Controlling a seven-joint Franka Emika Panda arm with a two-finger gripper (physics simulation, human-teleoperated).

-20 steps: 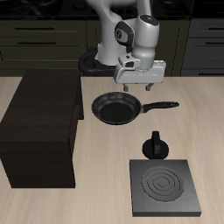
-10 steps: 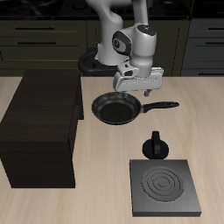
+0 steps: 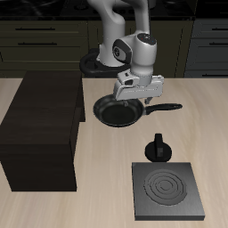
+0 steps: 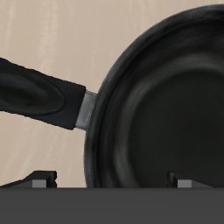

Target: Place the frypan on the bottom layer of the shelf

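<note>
One frypan (image 3: 118, 110), one shelf (image 3: 40, 129), one gripper (image 3: 137, 96).
Fingers spread wide above the pan, holding nothing; one stove (image 3: 166, 190).

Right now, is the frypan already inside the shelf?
No, in the exterior view the frypan lies on the table beside the shelf, under the gripper.

Your frypan (image 3: 118, 110) sits on the table (image 3: 200, 116) beside the shelf (image 3: 40, 129); the stove's burner and knob (image 3: 166, 191) lie nearer the front edge.
</note>
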